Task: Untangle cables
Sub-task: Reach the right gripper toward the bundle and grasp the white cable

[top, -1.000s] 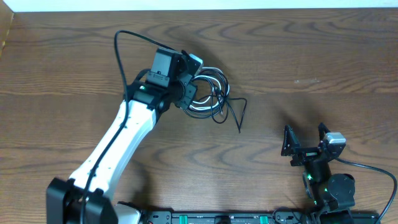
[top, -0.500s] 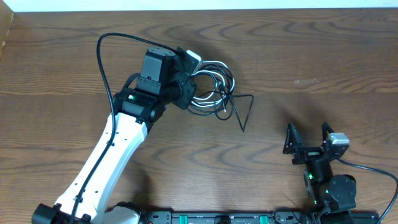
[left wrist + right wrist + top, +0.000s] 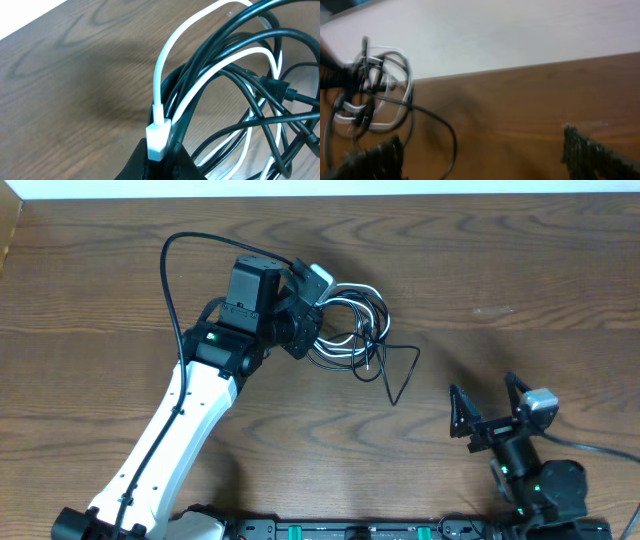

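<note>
Dark brown wood-grain surface (image 3: 520, 270) is spreading under the tangled bunch of thin black and white cables (image 3: 350, 330), which is sitting just right of centre, toward the far edge. I cannot tell whether it is resting fully on the wood or being lifted a little.

I am pinching that bunch with my left end effector (image 3: 305, 330). The jaws are nearly together at a small rectangular white plug (image 3: 157, 137) and the strands crowding beside it. I am judging that this hold is serving as an anchor: with one end fixed, the loops are fanning away from my fingers and showing where they are crossing.

From its plug the short white cord (image 3: 161, 85) is arching up in a smooth, glossy curve, stiff enough to be holding a bow. The black cords (image 3: 240, 75) are looking matte and rubbery, coiling in overlapping rings around and through the white one. One black strand (image 3: 400, 370) is straying out toward the near side in a bent, pointed loop.

My right end effector (image 3: 483, 388) is hovering well apart from the bunch, near the front edge, with its jaws spread wide and gripping nothing. I am reckoning it is placed to take that stray loop, the easiest free length to draw out.
</note>
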### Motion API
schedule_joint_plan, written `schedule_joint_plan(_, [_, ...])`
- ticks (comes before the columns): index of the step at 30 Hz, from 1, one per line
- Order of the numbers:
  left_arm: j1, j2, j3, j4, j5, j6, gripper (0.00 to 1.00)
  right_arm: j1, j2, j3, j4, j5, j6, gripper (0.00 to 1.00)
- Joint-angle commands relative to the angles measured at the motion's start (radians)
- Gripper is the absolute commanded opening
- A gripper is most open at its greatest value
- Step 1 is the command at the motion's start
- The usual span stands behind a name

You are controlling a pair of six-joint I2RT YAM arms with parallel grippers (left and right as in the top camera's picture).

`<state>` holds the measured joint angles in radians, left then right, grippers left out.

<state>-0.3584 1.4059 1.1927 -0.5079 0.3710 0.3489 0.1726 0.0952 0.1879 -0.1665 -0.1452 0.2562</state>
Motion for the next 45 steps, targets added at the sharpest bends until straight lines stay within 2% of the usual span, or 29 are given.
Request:
schedule_joint_plan(1, [-0.003,-0.026,0.027,0.010,0.040,0.103,0.08,0.003,0.108,0.145,-0.059,-0.104,-0.058,0.99])
schedule_joint_plan(6, [-0.003,-0.026,0.027,0.010,0.047,0.159,0.07,0.003,0.335,0.318,-0.133,-0.271,-0.117,0.99])
schedule_joint_plan(13, [-0.003,-0.026,0.027,0.009,0.197,0.345,0.07,0.003,0.671,0.510,-0.135,-0.598,-0.123,0.99])
schedule_joint_plan(19, [-0.003,-0.026,0.027,-0.014,0.198,0.410,0.08,0.003,0.855,0.568,0.015,-0.883,-0.072,0.99])
schedule_joint_plan(23, [-0.003,-0.026,0.027,-0.022,0.198,0.419,0.08,0.003,0.916,0.568,0.123,-0.978,0.006,0.99])
schedule_joint_plan(26, [-0.003,-0.026,0.027,-0.034,0.217,0.454,0.08,0.003,0.942,0.568,0.177,-0.987,0.013,0.88])
schedule_joint_plan(29, [-0.003,-0.030,0.027,-0.076,0.300,0.525,0.08,0.001,0.952,0.568,0.185,-0.956,0.011,0.92])
schedule_joint_plan(32, [-0.003,-0.032,0.027,-0.112,0.329,0.570,0.07,-0.010,0.952,0.568,0.169,-0.899,-0.036,0.86])
schedule_joint_plan(34, [-0.003,-0.036,0.027,-0.128,0.329,0.579,0.08,-0.021,0.952,0.568,0.161,-0.878,-0.069,0.78])
schedule_joint_plan(37, [-0.003,-0.052,0.027,-0.147,0.329,0.581,0.08,-0.045,0.953,0.568,0.133,-0.844,-0.122,0.72])
schedule_joint_plan(40, [-0.003,-0.092,0.027,-0.163,0.378,0.636,0.07,-0.074,0.953,0.568,0.086,-0.782,-0.138,0.72])
schedule_joint_plan(45, [-0.003,-0.118,0.027,-0.165,0.427,0.653,0.08,-0.079,0.954,0.568,0.069,-0.833,-0.141,0.73])
